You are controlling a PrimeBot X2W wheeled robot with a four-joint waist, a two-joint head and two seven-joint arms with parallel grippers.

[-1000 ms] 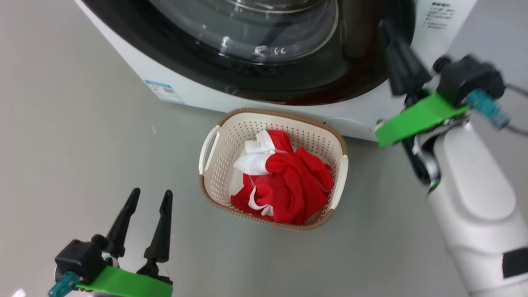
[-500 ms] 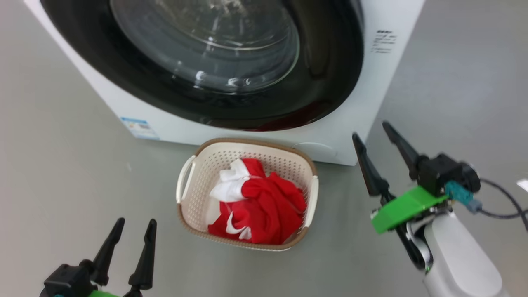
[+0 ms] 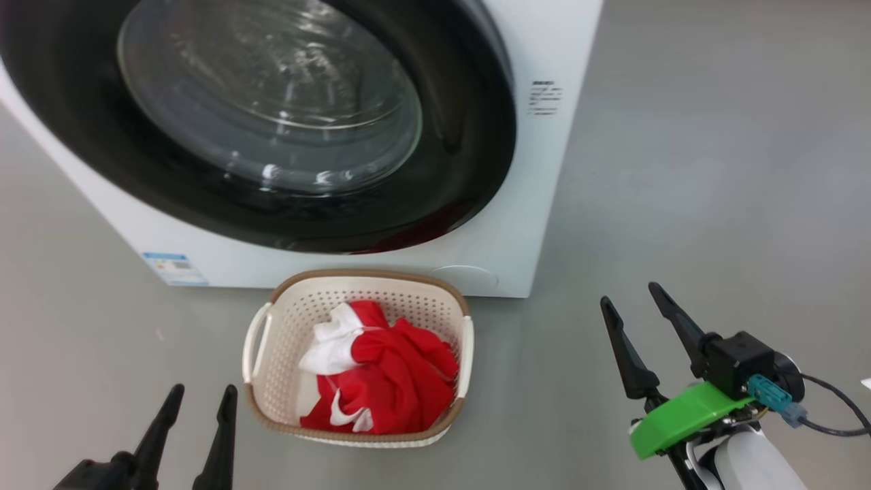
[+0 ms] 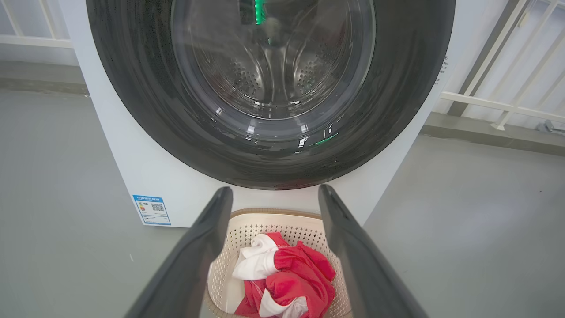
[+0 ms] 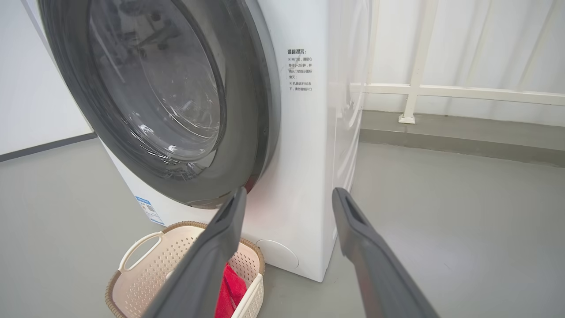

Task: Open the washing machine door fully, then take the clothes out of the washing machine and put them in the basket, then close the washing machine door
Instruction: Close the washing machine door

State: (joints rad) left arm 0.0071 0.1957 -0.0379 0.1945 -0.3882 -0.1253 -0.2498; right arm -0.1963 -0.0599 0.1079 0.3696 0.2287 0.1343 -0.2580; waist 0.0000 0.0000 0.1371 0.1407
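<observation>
Head view: right jaws newly apart, off the door [image 3: 272,116] (left jaws apart).

Head looks down; wrists low, facing washing machine [image 3: 537,204].

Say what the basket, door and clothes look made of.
Basket: cream plastic, likely moulded, matte; even rows of holes, brown woven-look rim.
Door: glossy black rim, probably plastic, mirroring the red below; clear bulging window, glass or clear plastic, with sharp highlights.
Clothes: soft red and white fabric, matte; crumpled into folds.
</observation>
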